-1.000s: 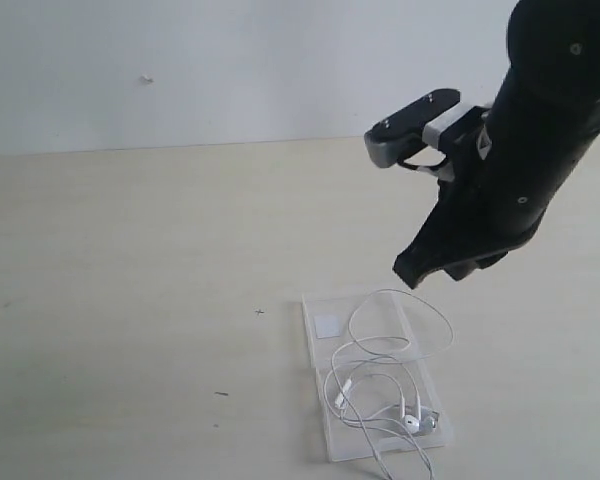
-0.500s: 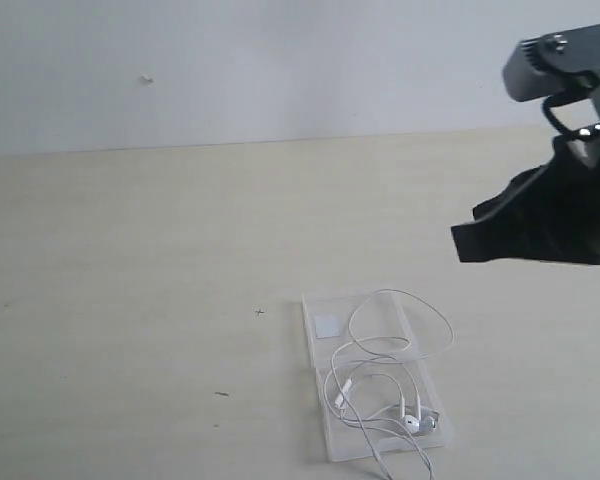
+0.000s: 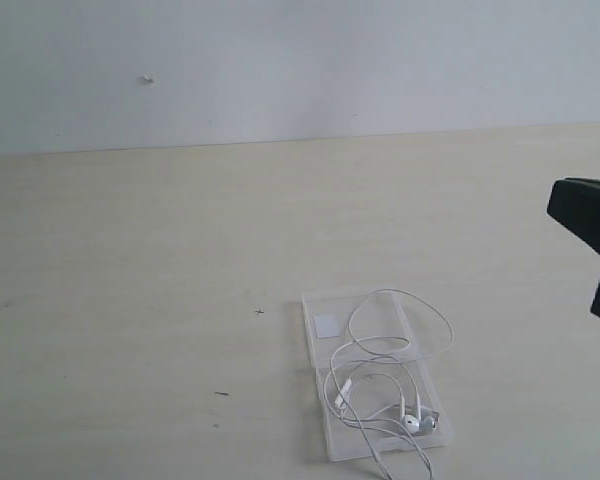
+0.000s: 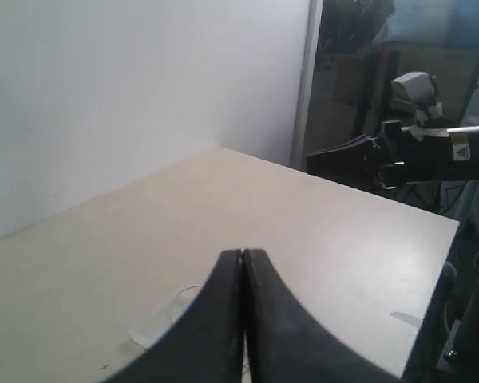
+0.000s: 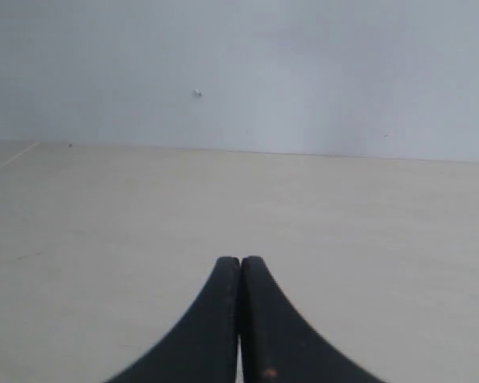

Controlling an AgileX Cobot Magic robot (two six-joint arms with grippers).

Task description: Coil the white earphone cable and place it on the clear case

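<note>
Left fingers (image 4: 233, 267): pressed flat together, tip to tip, nothing between them, up above the counter (image 4: 303, 231).
Right fingers (image 5: 230, 271): closed tight the same way and empty, aimed across bare counter at the wall (image 5: 303, 64).
White earphone cable (image 3: 398, 345): lies in loose loops on the clear case (image 3: 320, 350), near and right of the counter's middle. One wide loop hangs past the case's right edge. The earbuds (image 3: 415, 422) sit at its near right corner.
Clear case: open flat on the counter, one half behind the other, with a small white sticker (image 3: 327, 325) on the far half.
Exterior view alone: the full lie of the cable on the case, well apart from both sets of fingers.
Left wrist view alone: the right arm (image 4: 415, 155) raised over the counter's edge, a grey camera (image 4: 411, 84) on top of it, and dim room clutter behind.
Right wrist view: just its fingers, counter, wall and a tiny mark on the wall (image 5: 197, 93).
Cut off: in the exterior view the right arm is two dark shapes at the right edge, and I cannot tell which parts they are. The cable's nearest bend runs out of that picture.
Hard to make out: in the left wrist view the cable is a faint thin curve beside the fingers and the case a pale blur. The plug I cannot pick out.
</note>
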